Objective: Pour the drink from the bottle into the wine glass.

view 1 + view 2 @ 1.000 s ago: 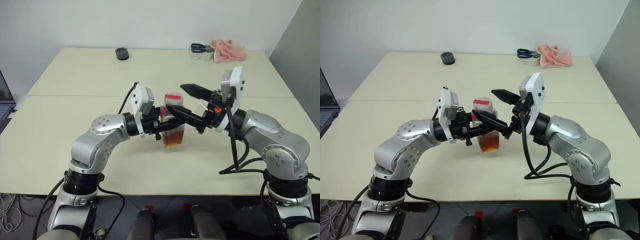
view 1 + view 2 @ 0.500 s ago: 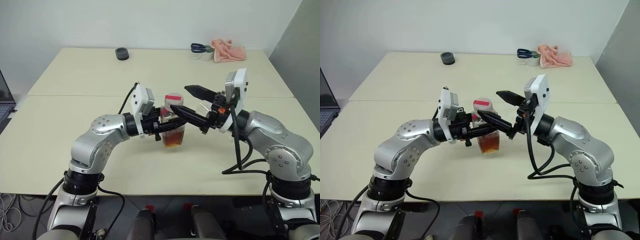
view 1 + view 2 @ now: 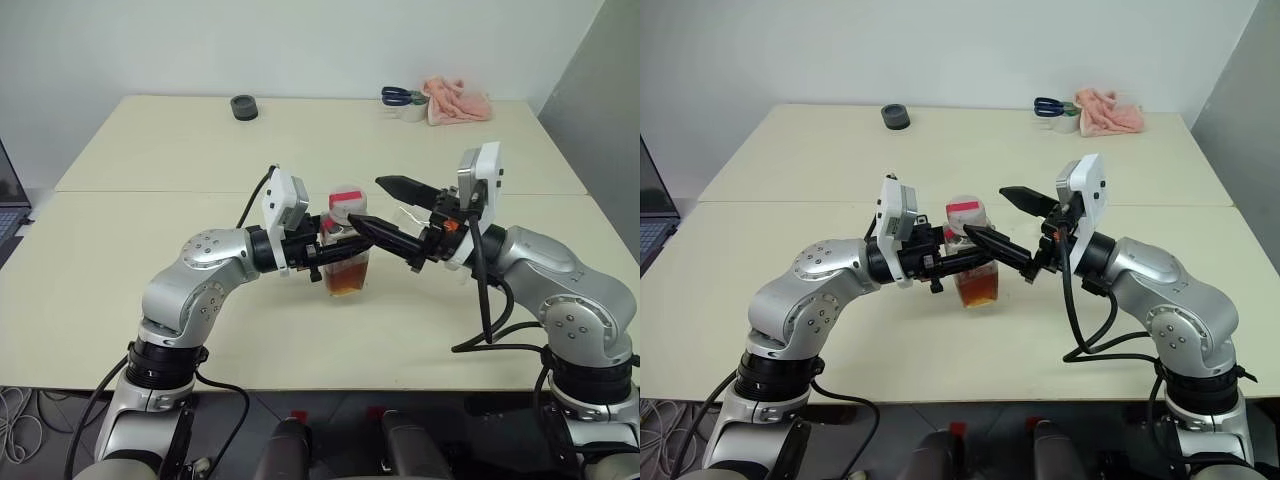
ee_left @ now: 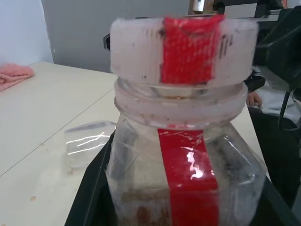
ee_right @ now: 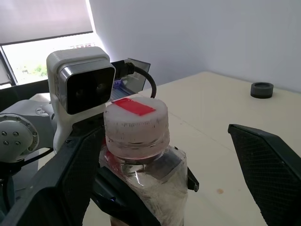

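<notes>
The bottle [image 3: 345,245] is held upright above mid-table, clear with a red label strip and a white cap [image 5: 136,122] bearing a red strip. The amber drink [image 3: 346,281] fills its lower part. My left gripper [image 3: 338,252] is shut on the bottle's body from the left. From the right, my right gripper [image 3: 365,200] is open with one finger on each side of the cap, not clamping it. A clear glass shape [image 4: 88,141] sits on the table beyond the bottle, seemingly the wine glass. It is partly hidden behind my right gripper and no stem shows.
At the far edge of the table [image 3: 150,230] lie a black round object [image 3: 244,107], scissors [image 3: 400,95] on a tape roll and a pink cloth [image 3: 458,101]. A laptop [image 3: 8,200] sits at the left edge. A seam crosses the table behind the arms.
</notes>
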Action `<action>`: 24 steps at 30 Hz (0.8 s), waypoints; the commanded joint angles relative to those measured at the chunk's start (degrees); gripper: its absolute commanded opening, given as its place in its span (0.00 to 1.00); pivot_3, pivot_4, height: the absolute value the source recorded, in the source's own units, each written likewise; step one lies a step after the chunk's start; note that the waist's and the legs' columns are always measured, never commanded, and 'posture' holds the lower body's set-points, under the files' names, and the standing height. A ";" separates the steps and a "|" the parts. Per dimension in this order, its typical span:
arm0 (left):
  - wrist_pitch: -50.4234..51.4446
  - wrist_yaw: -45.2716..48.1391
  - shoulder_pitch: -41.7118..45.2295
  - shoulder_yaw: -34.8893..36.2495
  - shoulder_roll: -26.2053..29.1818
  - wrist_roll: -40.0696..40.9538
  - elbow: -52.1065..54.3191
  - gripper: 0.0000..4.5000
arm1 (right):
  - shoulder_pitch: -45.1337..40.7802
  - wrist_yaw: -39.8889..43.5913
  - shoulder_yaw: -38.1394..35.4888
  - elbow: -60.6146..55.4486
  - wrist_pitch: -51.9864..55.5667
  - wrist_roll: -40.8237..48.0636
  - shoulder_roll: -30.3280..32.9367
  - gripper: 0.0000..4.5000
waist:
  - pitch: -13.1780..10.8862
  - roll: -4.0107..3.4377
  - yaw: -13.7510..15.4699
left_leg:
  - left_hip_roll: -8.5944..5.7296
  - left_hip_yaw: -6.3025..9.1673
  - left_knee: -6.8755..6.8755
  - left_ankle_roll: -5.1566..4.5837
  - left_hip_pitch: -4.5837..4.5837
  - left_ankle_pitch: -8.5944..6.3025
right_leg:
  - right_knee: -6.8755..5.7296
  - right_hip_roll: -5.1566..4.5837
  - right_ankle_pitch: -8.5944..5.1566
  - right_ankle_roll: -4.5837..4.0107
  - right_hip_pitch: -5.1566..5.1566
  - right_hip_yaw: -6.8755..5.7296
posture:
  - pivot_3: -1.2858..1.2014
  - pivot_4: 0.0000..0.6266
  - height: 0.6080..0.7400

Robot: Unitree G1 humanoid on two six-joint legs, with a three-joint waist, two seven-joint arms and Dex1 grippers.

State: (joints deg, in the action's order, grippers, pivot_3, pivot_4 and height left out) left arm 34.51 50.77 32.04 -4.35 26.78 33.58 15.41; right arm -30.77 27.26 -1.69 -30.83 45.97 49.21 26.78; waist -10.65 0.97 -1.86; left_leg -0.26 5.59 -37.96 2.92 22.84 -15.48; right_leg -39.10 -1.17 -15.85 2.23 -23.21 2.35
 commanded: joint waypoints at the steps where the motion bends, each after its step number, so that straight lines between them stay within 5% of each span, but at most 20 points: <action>1: -1.20 0.34 1.43 0.87 0.16 0.46 1.88 0.40 | -0.99 0.39 -1.47 -2.07 0.33 3.39 -0.37 0.99 | 0.00 0.00 0.00 | 0.00 0.00 0.00 0.00 0.00 0.00 | 0.00 0.00 0.00 0.00 0.00 0.00 | 0.52 0.24 1.00; 14: -0.78 -0.04 1.55 0.84 0.18 0.56 2.33 0.40 | -4.84 1.30 2.37 1.87 -1.77 -0.05 -3.96 0.99 | 0.00 0.00 0.00 | -0.01 0.00 0.00 0.00 0.00 0.00 | 0.01 0.00 0.00 0.00 0.00 0.00 | 0.52 0.24 1.00; 17: -0.72 -0.09 1.57 0.93 0.27 0.57 2.28 0.40 | -4.68 1.88 2.87 2.27 -2.24 -0.68 -4.16 0.87 | 0.00 0.00 0.00 | 0.00 0.00 0.01 0.00 0.00 0.00 | 0.02 0.00 0.00 0.00 0.00 0.00 | 0.52 0.24 1.00; 23: -0.61 -0.13 1.54 0.96 0.38 0.59 2.29 0.40 | -4.59 2.74 2.66 2.46 -2.32 -1.15 -4.36 0.40 | 0.00 0.00 0.00 | 0.00 0.01 0.00 0.00 -0.01 0.00 | 0.00 0.00 0.00 0.00 0.00 -0.01 | 0.52 0.24 1.00; 24: -0.66 -0.09 1.59 0.96 0.37 0.55 2.15 0.40 | -4.63 2.80 2.58 2.56 -2.38 -1.17 -4.43 0.40 | 0.00 0.00 0.00 | 0.00 0.02 0.00 0.00 -0.01 0.00 | 0.00 0.00 0.00 0.00 0.00 -0.01 | 0.52 0.24 1.00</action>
State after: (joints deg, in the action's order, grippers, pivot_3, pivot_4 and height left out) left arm 34.59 50.62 32.21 -4.36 26.88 33.59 15.43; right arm -34.72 29.47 1.44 -27.23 45.02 48.28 22.48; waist -10.65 0.97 -1.86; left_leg -0.26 5.61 -37.96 2.92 22.83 -15.48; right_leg -39.10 -1.17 -15.85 2.23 -23.21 2.35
